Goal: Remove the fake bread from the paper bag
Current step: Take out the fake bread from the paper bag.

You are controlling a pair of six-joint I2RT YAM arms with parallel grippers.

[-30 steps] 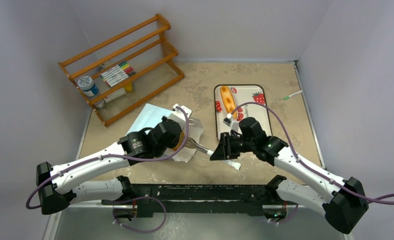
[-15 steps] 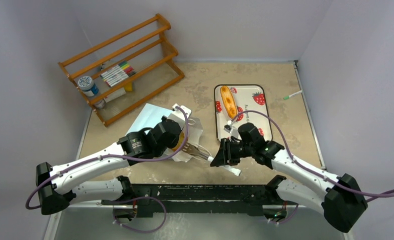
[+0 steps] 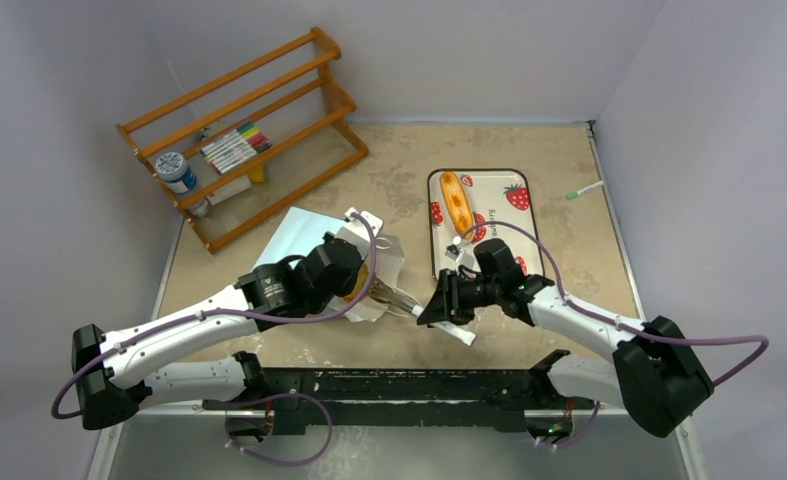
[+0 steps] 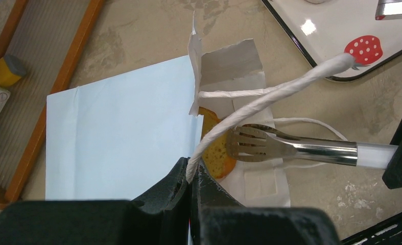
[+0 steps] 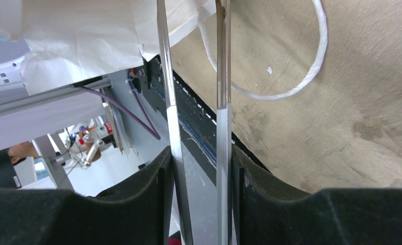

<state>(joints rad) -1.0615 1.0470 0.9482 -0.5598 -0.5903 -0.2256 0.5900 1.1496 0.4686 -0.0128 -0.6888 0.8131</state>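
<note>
The light blue paper bag (image 3: 294, 232) lies flat on the table, its white mouth facing right; it also shows in the left wrist view (image 4: 122, 132). My left gripper (image 4: 192, 173) is shut on the bag's white string handle (image 4: 270, 97) and holds the mouth up. A golden-orange bread piece (image 4: 216, 153) sits in the mouth. My right gripper (image 5: 198, 163) is shut on metal tongs (image 4: 290, 148), whose forked tips lie on that piece. I cannot tell whether they pinch it. A long loaf (image 3: 456, 203) lies on the strawberry-print tray (image 3: 514, 215).
A wooden rack (image 3: 259, 130) with markers (image 3: 234, 147) and a jar (image 3: 174, 170) stands at the back left, just behind the bag. A green-tipped pen (image 3: 586, 190) lies by the right wall. The second string handle (image 5: 311, 76) loops loose on the table.
My right arm has moved down, pushing the tongs' tips further into the bag's mouth. The left arm and the bag have stayed still.
</note>
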